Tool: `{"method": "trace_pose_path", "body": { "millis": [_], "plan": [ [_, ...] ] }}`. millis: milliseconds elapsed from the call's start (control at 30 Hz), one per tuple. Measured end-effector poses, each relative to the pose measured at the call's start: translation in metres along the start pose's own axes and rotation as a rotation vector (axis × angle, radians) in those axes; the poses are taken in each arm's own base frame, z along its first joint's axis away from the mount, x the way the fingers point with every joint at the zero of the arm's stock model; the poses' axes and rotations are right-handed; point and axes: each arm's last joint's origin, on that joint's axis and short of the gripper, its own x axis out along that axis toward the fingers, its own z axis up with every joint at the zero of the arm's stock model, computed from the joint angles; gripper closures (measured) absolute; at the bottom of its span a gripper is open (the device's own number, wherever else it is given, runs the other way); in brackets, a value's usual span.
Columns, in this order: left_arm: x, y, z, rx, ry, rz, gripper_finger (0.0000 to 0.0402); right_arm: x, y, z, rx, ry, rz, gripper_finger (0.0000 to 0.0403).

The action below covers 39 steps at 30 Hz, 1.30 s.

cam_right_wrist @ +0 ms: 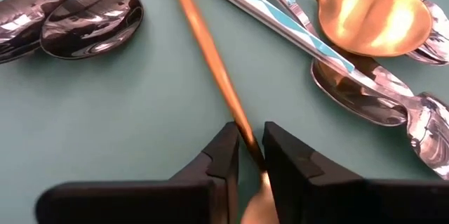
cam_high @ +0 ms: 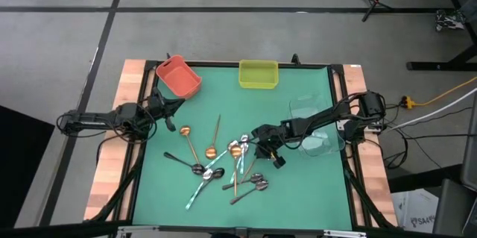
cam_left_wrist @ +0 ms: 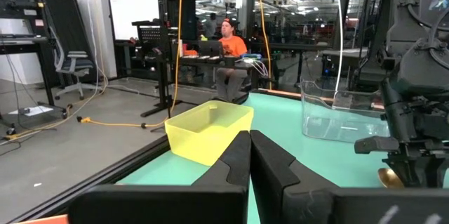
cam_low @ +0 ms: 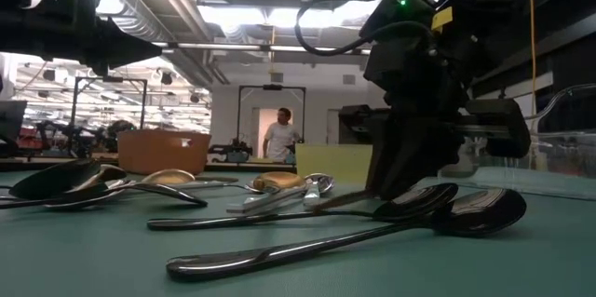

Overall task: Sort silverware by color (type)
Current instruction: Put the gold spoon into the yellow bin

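Several spoons lie scattered mid-table: gold ones (cam_high: 212, 151), black ones (cam_high: 257, 183) and iridescent ones (cam_high: 201, 186). My right gripper (cam_high: 259, 154) reaches down among them, slanting from the table's right side, and is closing on one gold spoon (cam_right_wrist: 210, 62). That spoon's handle runs away from the fingers, between two black spoon bowls (cam_right_wrist: 91, 24) and another gold bowl (cam_right_wrist: 375, 20). My left gripper (cam_left_wrist: 250, 157) hovers shut and level at the table's left side, near the red bin (cam_high: 179, 76), touching nothing. My right gripper has the gold spoon's thin handle (cam_right_wrist: 244, 129) between its two fingers, not yet pinched, close to the bowl end, which lies under the gripper. The fingers come slanting down from above and stand across the handle. The spoon lies flat on the green mat.
A red bin and a yellow bin (cam_high: 258, 73) stand along the far edge, and a clear bin (cam_high: 317, 130) at the right beside my right arm. Two black spoons (cam_low: 447, 218) lie nearest the front edge. The green mat (cam_high: 298, 193) is bare at the near right.
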Motion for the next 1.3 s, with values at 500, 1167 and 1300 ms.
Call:
{"method": "trace_pose_path", "body": {
  "millis": [500,1167,1300],
  "plan": [
    [0.0,0.0,0.0,0.0,0.0,0.0,0.0401,0.0,0.0,0.001,0.0,-0.012,0.012,0.04],
    [0.0,0.0,0.0,0.0,0.0,0.0,0.0401,-0.013,-0.004,0.016,-0.013,-0.053,-0.022,0.0402],
    [0.0,0.0,0.0,0.0,0.0,0.0,0.0401,-0.02,-0.009,0.028,-0.02,-0.079,-0.034,0.0402]
  ]
}}
